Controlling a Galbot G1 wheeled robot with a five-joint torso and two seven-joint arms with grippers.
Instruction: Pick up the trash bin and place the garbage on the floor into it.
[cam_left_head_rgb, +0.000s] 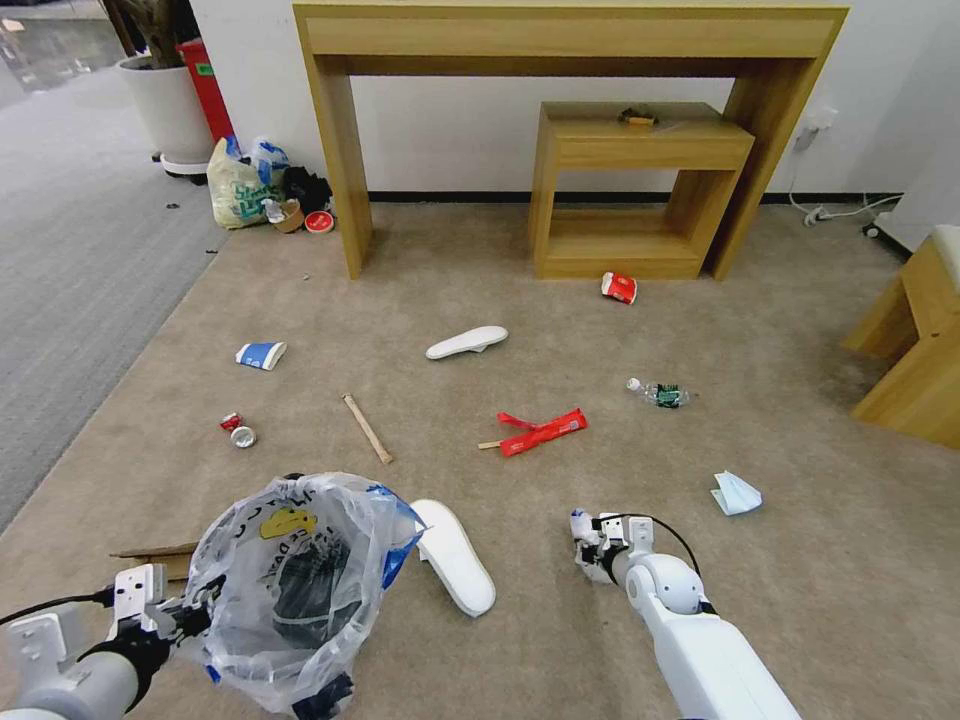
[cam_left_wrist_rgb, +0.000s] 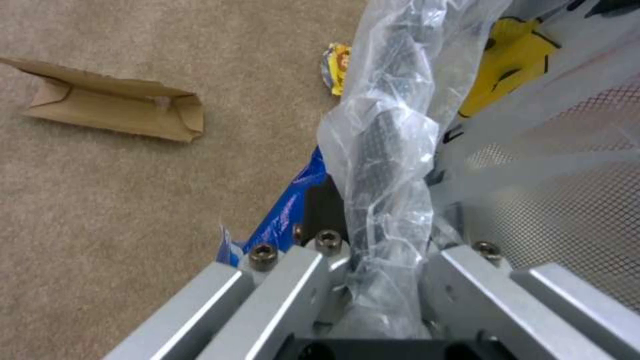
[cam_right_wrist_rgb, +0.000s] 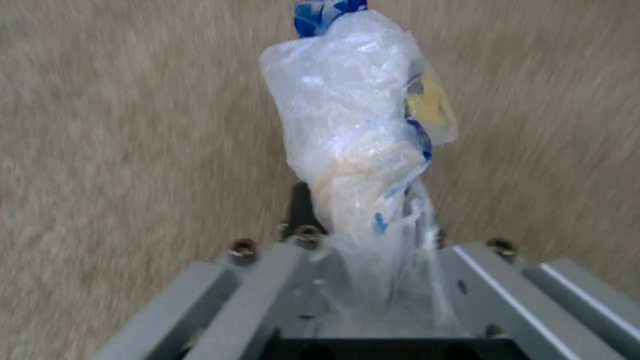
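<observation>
The robot's left tool (cam_left_head_rgb: 185, 615) was clamped on the rim of the small round black trash bin (cam_left_head_rgb: 300, 590), its crinkly clear plastic liner (cam_left_wrist_rgb: 387, 145) bunched between the fingers, the bin held tilted low over the beige short-pile carpet floor (cam_left_head_rgb: 560, 640). The right tool (cam_left_head_rgb: 590, 545) hovered near the carpet, closed on a crumpled clear plastic wrapper with blue and yellow print (cam_right_wrist_rgb: 360, 135). The wrapper looked feather-light, soft and slippery, best pinched across a bunched fold. The bin seemed light but its liner could slide; the rigid rim was the surer hold. A white foam insole (cam_left_head_rgb: 455, 570) lay just beside the bin, and folded brown cardboard (cam_left_wrist_rgb: 113, 107) nearby.
</observation>
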